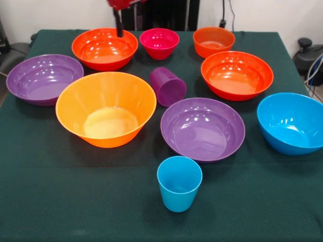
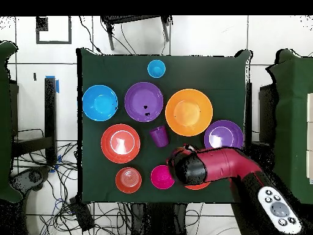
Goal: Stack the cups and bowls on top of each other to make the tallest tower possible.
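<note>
My gripper (image 1: 119,26) hangs at the top edge, just above the far rim of a red-orange bowl (image 1: 104,48). In the overhead view my arm (image 2: 208,165) hides most of that bowl. Beside it stand a small magenta bowl (image 1: 159,43) and a small orange bowl (image 1: 213,41). A second red-orange bowl (image 1: 236,74), two purple bowls (image 1: 44,79) (image 1: 203,128), a big orange bowl (image 1: 106,108) and a blue bowl (image 1: 292,122) stand apart, none stacked. The purple cup (image 1: 167,86) lies on its side in the middle. The light blue cup (image 1: 179,183) stands upright at the near side.
All stand on a dark green tablecloth (image 1: 75,201). Cables and stands lie on the floor around the table (image 2: 61,183). A second green-covered table (image 2: 293,110) is at the overhead view's right.
</note>
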`<action>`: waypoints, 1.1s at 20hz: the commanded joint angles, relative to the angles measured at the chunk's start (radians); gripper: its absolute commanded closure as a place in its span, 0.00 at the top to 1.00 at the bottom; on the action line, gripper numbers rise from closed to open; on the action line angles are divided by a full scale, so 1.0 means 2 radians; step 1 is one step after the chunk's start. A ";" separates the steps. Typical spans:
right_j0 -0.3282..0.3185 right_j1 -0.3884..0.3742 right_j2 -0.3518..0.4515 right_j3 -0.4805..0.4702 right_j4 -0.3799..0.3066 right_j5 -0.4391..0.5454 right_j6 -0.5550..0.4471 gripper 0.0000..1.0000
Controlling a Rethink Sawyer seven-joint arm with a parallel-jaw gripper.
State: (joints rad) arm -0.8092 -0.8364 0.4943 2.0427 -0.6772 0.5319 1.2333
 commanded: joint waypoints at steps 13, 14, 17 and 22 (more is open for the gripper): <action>0.019 0.029 -0.125 0.098 -0.123 -0.153 0.107 1.00; 0.022 0.023 -0.133 0.106 -0.122 -0.159 0.110 1.00; 0.027 0.000 -0.151 0.132 -0.119 -0.173 0.111 1.00; 0.072 0.002 -0.179 0.135 -0.101 -0.188 0.130 1.00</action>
State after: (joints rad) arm -0.7581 -0.8515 0.1942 2.2452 -0.8532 0.2312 1.2759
